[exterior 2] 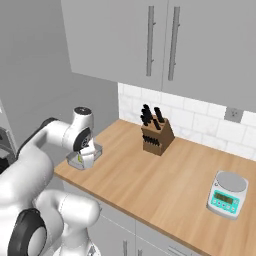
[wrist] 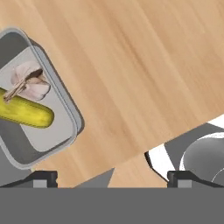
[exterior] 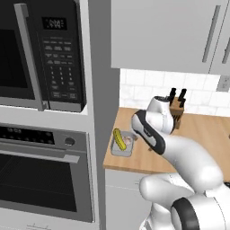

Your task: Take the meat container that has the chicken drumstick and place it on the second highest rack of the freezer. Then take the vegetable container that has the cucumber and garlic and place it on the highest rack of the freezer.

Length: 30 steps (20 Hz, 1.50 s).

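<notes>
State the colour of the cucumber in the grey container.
Yellow-green; the cucumber lies in the grey container, clearest in the hand view.

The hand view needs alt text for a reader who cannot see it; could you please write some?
A grey container holding a cucumber and garlic sits on a wooden counter, seen from above at the view's left. The gripper's dark fingertips rise at the bottom, spread apart and holding nothing.

tray [exterior: 116, 151] with cucumber [exterior: 119, 139] and garlic [exterior: 128, 141] sits on counter [exterior: 202, 134] left end, beside arm [exterior: 179, 152]; knife block [exterior: 178, 112] behind; microwave [exterior: 42, 54] above oven [exterior: 42, 173] at left
</notes>
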Available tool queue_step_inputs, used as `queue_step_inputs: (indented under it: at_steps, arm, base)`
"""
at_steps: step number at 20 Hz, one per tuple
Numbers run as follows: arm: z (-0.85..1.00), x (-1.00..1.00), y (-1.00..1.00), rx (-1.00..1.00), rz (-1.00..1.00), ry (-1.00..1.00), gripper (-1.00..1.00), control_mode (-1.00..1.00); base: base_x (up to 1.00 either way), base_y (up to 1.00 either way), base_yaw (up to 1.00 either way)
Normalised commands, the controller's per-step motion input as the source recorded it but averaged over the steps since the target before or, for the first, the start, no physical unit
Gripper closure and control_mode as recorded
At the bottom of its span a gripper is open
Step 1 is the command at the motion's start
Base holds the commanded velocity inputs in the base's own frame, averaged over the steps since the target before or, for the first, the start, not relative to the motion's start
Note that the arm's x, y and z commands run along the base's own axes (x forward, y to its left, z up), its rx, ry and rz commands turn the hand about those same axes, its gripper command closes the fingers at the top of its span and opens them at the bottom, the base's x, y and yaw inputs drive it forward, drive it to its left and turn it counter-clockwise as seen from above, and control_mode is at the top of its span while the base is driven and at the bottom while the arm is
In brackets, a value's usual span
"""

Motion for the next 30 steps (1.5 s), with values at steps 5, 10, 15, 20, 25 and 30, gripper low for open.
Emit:
queue_step_inputs:
  at_steps: [5, 10, 15, 20, 25, 30]
  arm:
    - [-0.34, 0.14, 0.18, 0.00, 0.00, 0.06, -1.00, -1.00]
    - [-0.26, 0.22, -0.01, 0.00, 0.00, 0.08, -1.00, -1.00]
    - [-0.33, 0.46, 0.00, 0.00, 0.00, 0.13, -1.00, -1.00]
    - [-0.23, 0.52, -0.08, 0.02, 0.01, 0.09, -1.00, -1.00]
    - [-0.25, 0.49, 0.00, 0.01, 0.01, 0.07, -1.00, -1.00]
    - [-0.53, 0.01, 0.09, 0.00, 0.00, 0.08, 1.00, -1.00]
  base:
    - [0.00, 0.00, 0.00]
    - [0.00, 0.00, 0.00]
    - [0.00, 0.00, 0.00]
    - [0.00, 0.00, 0.00]
    - [0.00, 0.00, 0.00]
    - [0.00, 0.00, 0.00]
